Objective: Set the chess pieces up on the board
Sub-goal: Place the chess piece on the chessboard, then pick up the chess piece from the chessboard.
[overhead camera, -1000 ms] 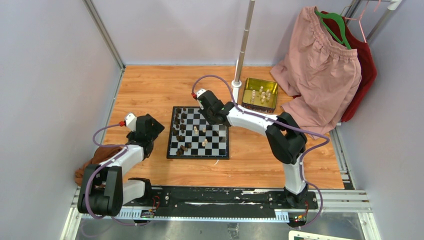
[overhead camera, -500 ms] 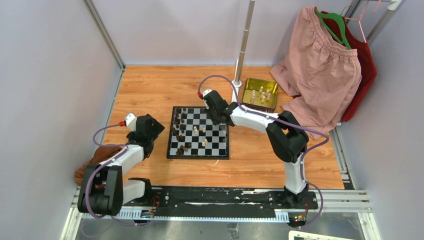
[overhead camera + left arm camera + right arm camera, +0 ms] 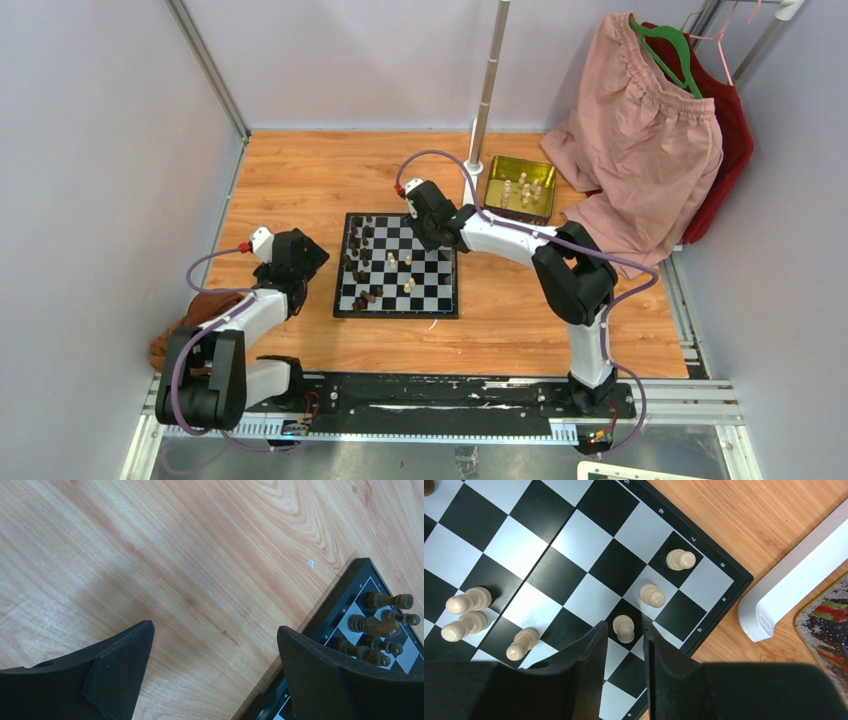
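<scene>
Right tool (image 3: 625, 624) has slid a touch toward the far right corner of the board (image 3: 398, 314) compared with a second ago, and over the last half second it barely stirs, while the left arm sits exactly where it was. Down the right wrist view now: the two dark fingers stand close together with a cream pawn (image 3: 624, 631) upright between their tips, thin slivers of black square showing on either side of it, so I cannot tell whether it is pinched or free. Two more cream pawns (image 3: 652, 595) line up diagonally beyond it toward that corner of the board, and three other cream pieces (image 3: 469, 611) cluster nearer the board's middle. The board itself lies flat around the middle of the desk (image 3: 300, 170). Over on the other side, the left tool (image 3: 214, 630) is released, fingers spread wide, hovering over bare wood just off the board's left edge. Dark pieces (image 3: 380, 625) crowd the squares along that left edge. Toward the far edge of the desk, a gold tin (image 3: 494, 170) sits just beside the white pole base (image 3: 794, 575), with spare cream figures (image 3: 522, 190) standing inside it.
</scene>
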`<action>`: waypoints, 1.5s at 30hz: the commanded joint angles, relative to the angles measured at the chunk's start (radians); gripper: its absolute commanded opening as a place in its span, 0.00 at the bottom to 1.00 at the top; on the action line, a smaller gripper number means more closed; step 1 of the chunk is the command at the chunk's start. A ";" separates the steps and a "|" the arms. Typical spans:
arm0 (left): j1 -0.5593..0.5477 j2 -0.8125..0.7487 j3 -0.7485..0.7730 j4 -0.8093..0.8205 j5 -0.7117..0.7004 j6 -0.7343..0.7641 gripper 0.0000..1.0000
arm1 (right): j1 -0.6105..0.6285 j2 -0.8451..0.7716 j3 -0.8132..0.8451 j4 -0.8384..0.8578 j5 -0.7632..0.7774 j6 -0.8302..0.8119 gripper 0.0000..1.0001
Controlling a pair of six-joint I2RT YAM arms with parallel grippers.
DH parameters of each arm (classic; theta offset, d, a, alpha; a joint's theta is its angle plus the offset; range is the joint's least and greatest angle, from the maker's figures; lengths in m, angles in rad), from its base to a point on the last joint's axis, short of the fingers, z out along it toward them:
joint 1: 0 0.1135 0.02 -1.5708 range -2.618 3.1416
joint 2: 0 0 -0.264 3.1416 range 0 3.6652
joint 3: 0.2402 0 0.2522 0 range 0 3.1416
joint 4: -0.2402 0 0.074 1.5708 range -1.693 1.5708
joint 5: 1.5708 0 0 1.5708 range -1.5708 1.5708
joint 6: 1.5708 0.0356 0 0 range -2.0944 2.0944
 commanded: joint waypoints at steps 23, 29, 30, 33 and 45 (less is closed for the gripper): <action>-0.005 -0.002 -0.014 0.056 -0.031 0.009 1.00 | 0.112 -0.088 0.016 -0.031 -0.131 -0.069 0.40; -0.004 -0.002 -0.016 0.056 -0.031 0.009 1.00 | 0.120 -0.074 0.020 -0.036 -0.140 -0.067 0.40; -0.005 -0.002 -0.017 0.057 -0.031 0.009 1.00 | 0.119 -0.072 0.019 -0.038 -0.140 -0.065 0.40; -0.004 0.000 -0.016 0.058 -0.031 0.009 1.00 | 0.120 -0.058 0.019 -0.040 -0.183 -0.062 0.40; -0.005 0.004 -0.016 0.060 -0.027 0.012 1.00 | 0.119 0.006 0.041 -0.036 -0.192 -0.060 0.40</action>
